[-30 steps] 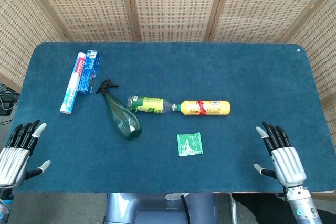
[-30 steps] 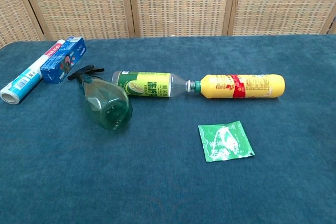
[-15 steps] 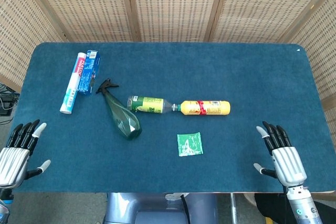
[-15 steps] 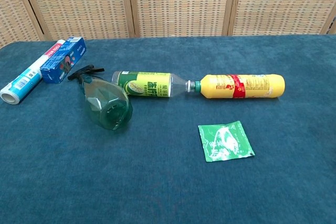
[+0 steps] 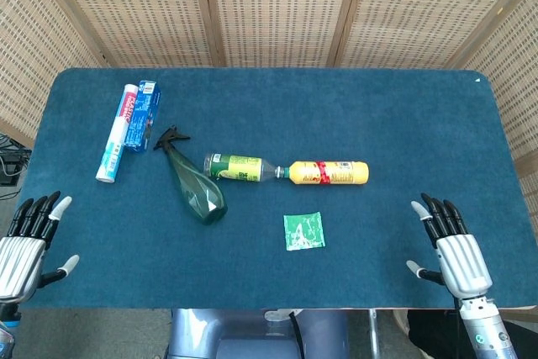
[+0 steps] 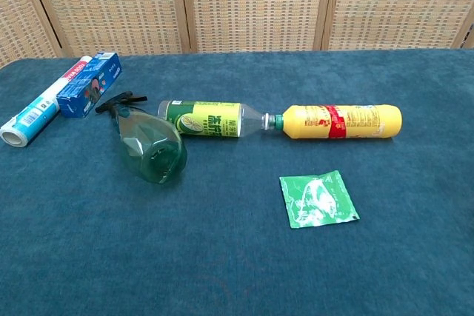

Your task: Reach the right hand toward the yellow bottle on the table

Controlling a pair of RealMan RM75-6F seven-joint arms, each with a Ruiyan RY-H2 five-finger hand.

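The yellow bottle [image 5: 329,173] [image 6: 342,122] with a red band lies on its side near the middle of the blue table [image 5: 403,124], cap pointing left. My right hand [image 5: 452,250] hovers at the front right edge of the table, fingers spread and empty, well to the right of and nearer than the bottle. At the front left edge my left hand [image 5: 25,239] is also open and empty. Neither hand appears in the chest view.
A clear bottle with a green label [image 5: 240,167] lies cap to cap with the yellow one. A green spray bottle [image 5: 192,187] lies to its left. A green sachet [image 5: 303,230] sits in front. A roll of plastic and a box [image 5: 145,115] lie far left.
My left hand has slipped slightly toward the near edge. My right hand has barely moved. The objects on the table are where they were.
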